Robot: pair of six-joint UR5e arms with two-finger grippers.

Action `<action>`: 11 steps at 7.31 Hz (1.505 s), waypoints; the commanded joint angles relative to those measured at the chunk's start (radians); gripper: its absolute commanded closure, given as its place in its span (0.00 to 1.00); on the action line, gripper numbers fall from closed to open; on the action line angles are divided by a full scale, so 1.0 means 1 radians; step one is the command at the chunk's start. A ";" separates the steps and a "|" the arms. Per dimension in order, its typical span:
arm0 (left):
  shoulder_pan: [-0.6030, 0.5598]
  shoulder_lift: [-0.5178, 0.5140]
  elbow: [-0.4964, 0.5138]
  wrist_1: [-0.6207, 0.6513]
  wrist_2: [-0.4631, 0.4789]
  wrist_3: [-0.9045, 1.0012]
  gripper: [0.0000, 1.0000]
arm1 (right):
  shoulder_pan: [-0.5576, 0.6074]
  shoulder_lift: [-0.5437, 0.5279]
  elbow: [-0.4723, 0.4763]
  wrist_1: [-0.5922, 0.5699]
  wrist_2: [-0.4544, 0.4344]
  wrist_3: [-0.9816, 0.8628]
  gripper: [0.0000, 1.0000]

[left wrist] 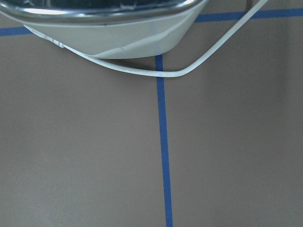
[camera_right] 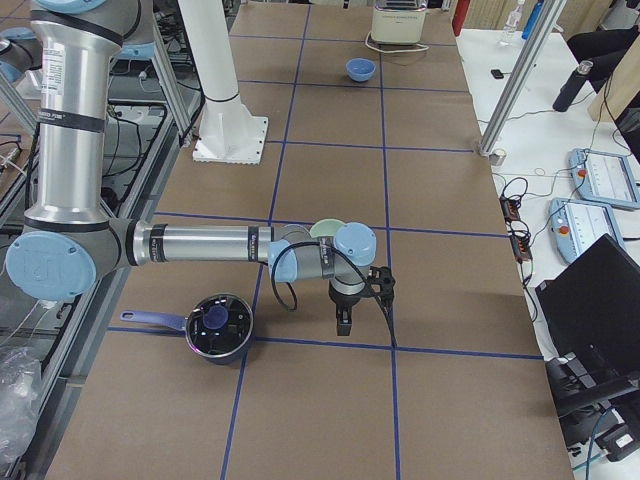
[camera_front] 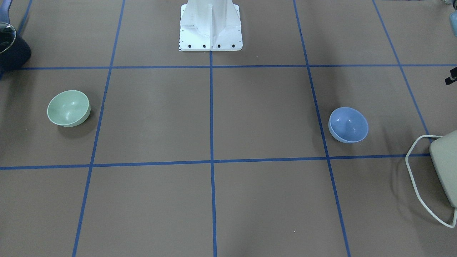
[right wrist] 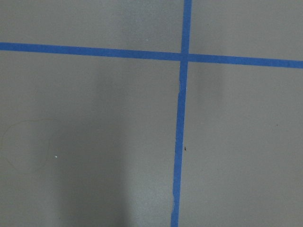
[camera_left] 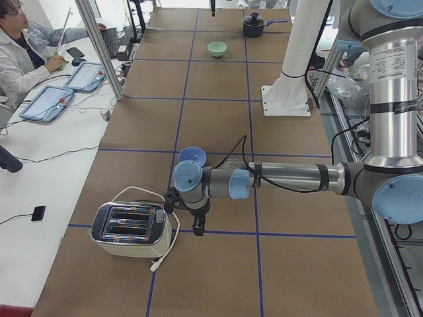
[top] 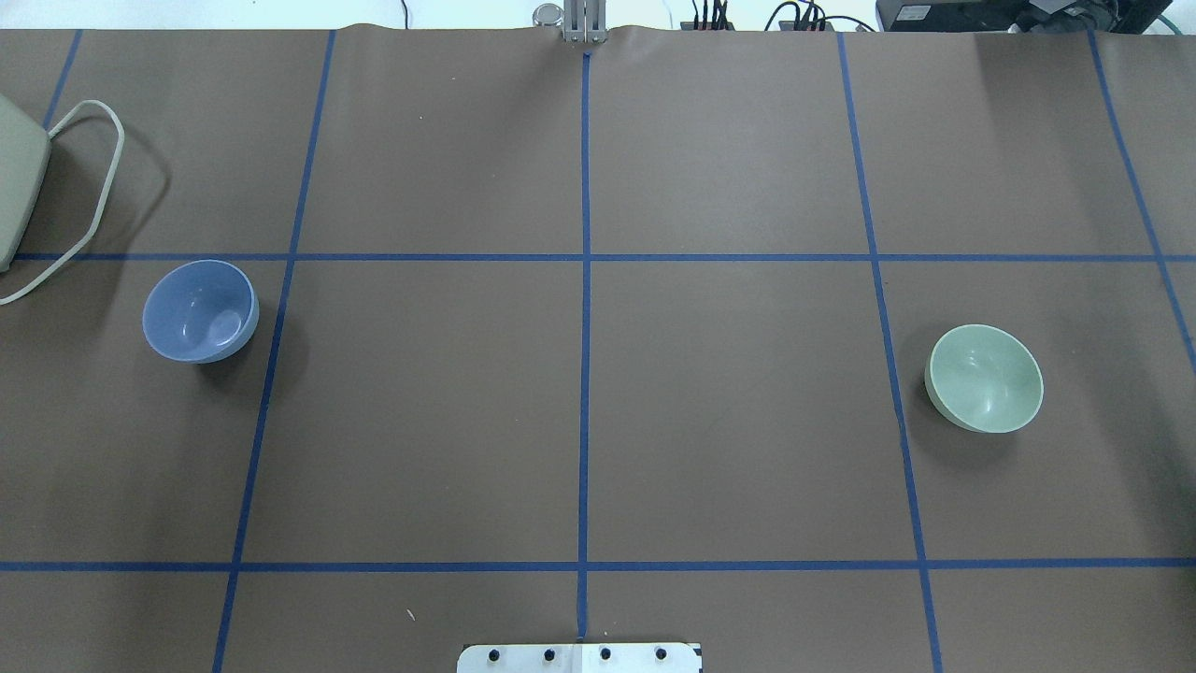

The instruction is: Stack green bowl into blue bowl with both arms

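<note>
In the front-facing view, the green bowl (camera_front: 68, 108) is seen upright at 9 o'clock on the table (camera_front: 214, 117). The blue bowl (camera_front: 348, 125) is seen at 3 o'clock, well apart from it, and a white pedestal (camera_front: 210, 25) stands at 12 o'clock. Only bits of the left arm are shown, at the right edge.

In the overhead view the sides are swapped: blue at 9 o'clock, green at 3 o'clock. Both bowls are empty and nothing is stacked yet.

Only the 2 side views show the arms clearly. From the left end, the left gripper (camera_left: 197, 228) is held over the table between the blue bowl and a toaster (camera_left: 129, 229). From the right end, the right gripper (camera_right: 343, 322) is held near the green bowl, which is half hidden behind the wrist, with a pot (camera_right: 218, 325) just beside the forearm. Both pairs of fingers are apart.

In the left wrist view only the toaster's top edge, side and cord (left wrist: 142, 72) are shown, at 12 o'clock. In the right wrist view only crossed tape (right wrist: 180, 142) is shown.

Several risks are judged likely:
- A smooth rim could be lost from a 2-finger pinch.
- The cord could be snagged or the pot knocked on approach.
- The blue bowl could be tipped by a tilted release.
</note>
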 commanded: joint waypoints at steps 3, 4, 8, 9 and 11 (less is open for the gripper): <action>0.000 0.000 -0.004 0.000 0.000 0.000 0.01 | 0.000 -0.003 -0.003 0.008 -0.002 -0.011 0.00; 0.000 -0.003 -0.010 0.000 0.000 0.000 0.01 | 0.000 -0.005 -0.008 0.006 -0.002 -0.009 0.00; 0.014 -0.048 -0.044 0.000 0.000 -0.104 0.01 | -0.006 -0.005 -0.008 0.006 0.006 -0.008 0.00; 0.026 -0.052 -0.056 0.002 0.000 -0.138 0.01 | -0.023 -0.005 -0.006 0.008 0.006 -0.008 0.00; 0.069 -0.077 -0.067 0.000 -0.026 -0.212 0.01 | -0.044 -0.005 -0.005 0.008 0.018 0.006 0.00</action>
